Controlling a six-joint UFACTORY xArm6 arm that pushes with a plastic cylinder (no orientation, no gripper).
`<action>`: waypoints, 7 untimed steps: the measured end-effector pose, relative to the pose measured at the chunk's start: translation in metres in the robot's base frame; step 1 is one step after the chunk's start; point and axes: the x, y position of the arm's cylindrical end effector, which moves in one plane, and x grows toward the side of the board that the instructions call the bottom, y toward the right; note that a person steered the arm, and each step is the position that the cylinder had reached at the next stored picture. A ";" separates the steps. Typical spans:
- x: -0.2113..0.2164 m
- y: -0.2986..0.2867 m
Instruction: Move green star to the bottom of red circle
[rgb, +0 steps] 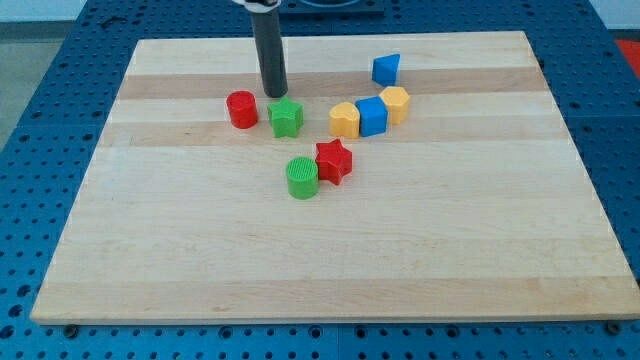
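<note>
The green star (286, 117) lies on the wooden board, just to the right of the red circle (241, 109), with a small gap between them. My tip (275, 95) comes down from the view's top and rests just above and slightly left of the green star, close to its upper edge. It stands to the upper right of the red circle.
A green circle (302, 178) and a red star (334, 161) touch each other below the green star. To the right sit a yellow block (345, 120), a blue cube (371, 116) and another yellow block (395, 104) in a row. A blue triangular block (386, 69) lies above them.
</note>
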 end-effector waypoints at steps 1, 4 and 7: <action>0.005 0.021; 0.047 0.032; 0.067 -0.033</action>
